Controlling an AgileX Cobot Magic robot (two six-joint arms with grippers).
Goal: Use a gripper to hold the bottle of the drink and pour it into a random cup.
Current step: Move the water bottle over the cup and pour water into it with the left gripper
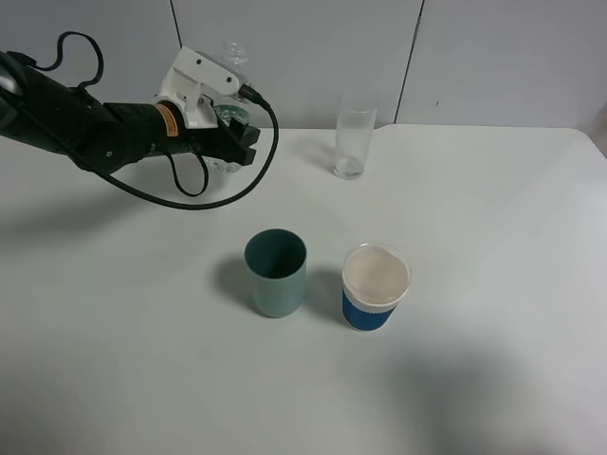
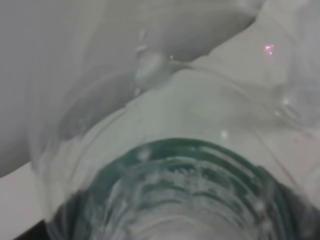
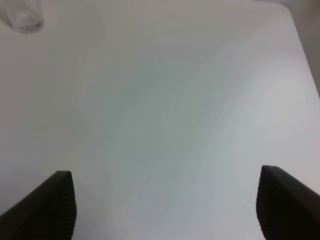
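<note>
At the back left of the table, my left gripper [image 1: 237,135] is shut on the bottle of the drink [image 1: 232,90]. The bottle's clear neck sticks up behind the white gripper head, and its green label shows between the dark fingers. In the left wrist view the bottle [image 2: 190,165] fills the picture, ribbed and clear with the green band close to the lens. The cup, a tall clear glass [image 1: 354,137], stands upright at the back middle, well right of the bottle. The right gripper [image 3: 167,210] hangs open over bare table, with the glass [image 3: 22,15] far off in a corner.
A teal-green cup [image 1: 276,273] and a white paper cup with a blue band [image 1: 376,286] stand side by side in the middle of the white table [image 1: 493,237]. Black cables loop off the left arm [image 1: 85,128]. A grey wall runs behind the table.
</note>
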